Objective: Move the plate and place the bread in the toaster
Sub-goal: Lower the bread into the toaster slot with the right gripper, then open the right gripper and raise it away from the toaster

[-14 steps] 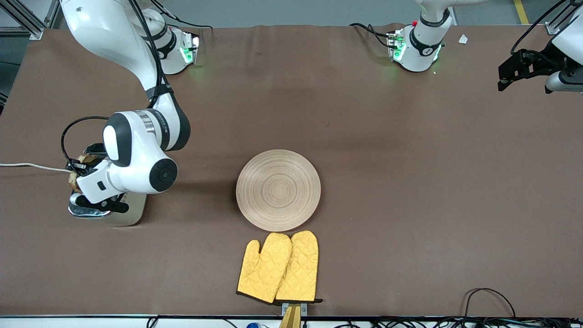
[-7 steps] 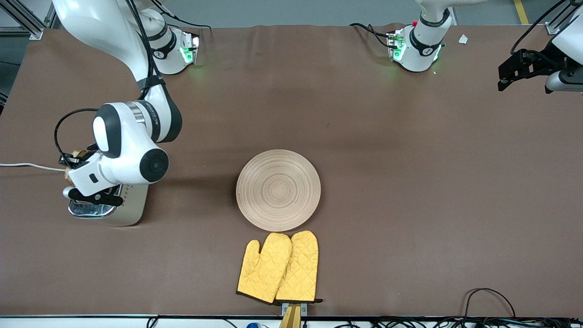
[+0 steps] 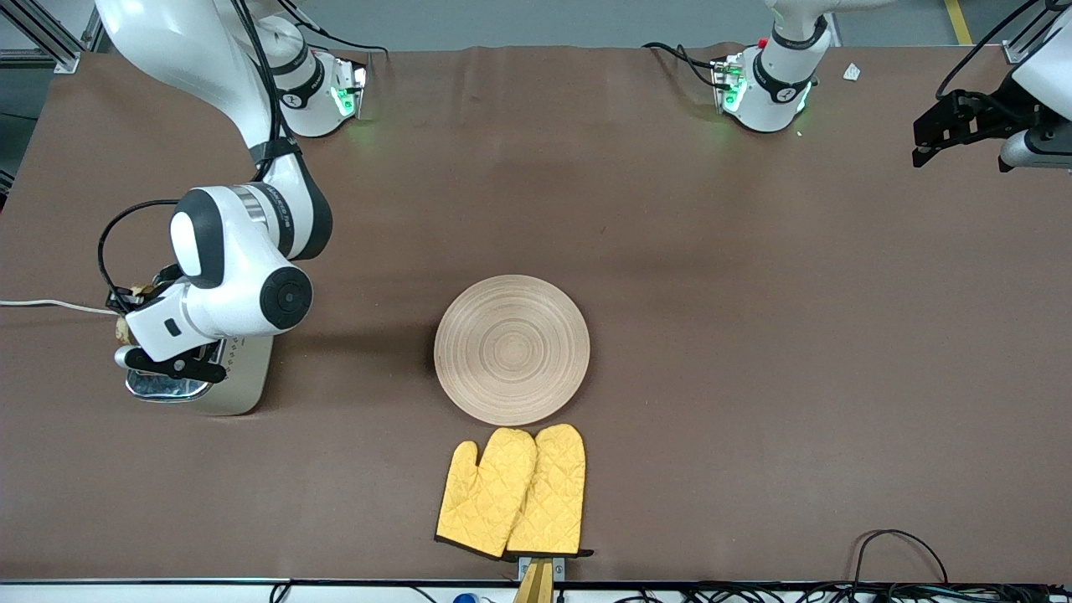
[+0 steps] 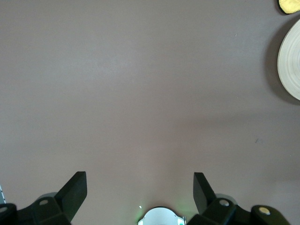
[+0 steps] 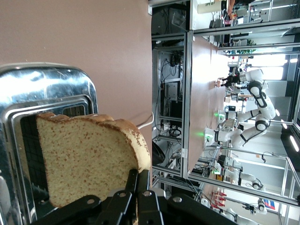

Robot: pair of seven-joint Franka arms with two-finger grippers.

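My right gripper (image 3: 136, 316) is shut on the bread (image 5: 84, 154), a brownish slice with a darker crust. It holds the slice on edge over the chrome top (image 5: 47, 84) of the cream toaster (image 3: 247, 381). The slice's far edge is at a slot's mouth; I cannot tell whether it is inside. In the front view my wrist hides most of the bread (image 3: 125, 330). The round light-wood plate (image 3: 512, 349) lies empty at mid-table and shows in the left wrist view (image 4: 291, 65). My left gripper (image 3: 938, 134) waits open and empty (image 4: 139, 187), high over the left arm's end of the table.
Yellow oven mitts (image 3: 512, 492) lie just nearer to the front camera than the plate; one tip shows in the left wrist view (image 4: 289, 5). The toaster's white cord (image 3: 50, 305) runs off the table's edge at the right arm's end.
My right gripper has moved with the bread a little toward the right arm's end of the table, over the toaster, then nearly stopped. The left arm has barely moved.
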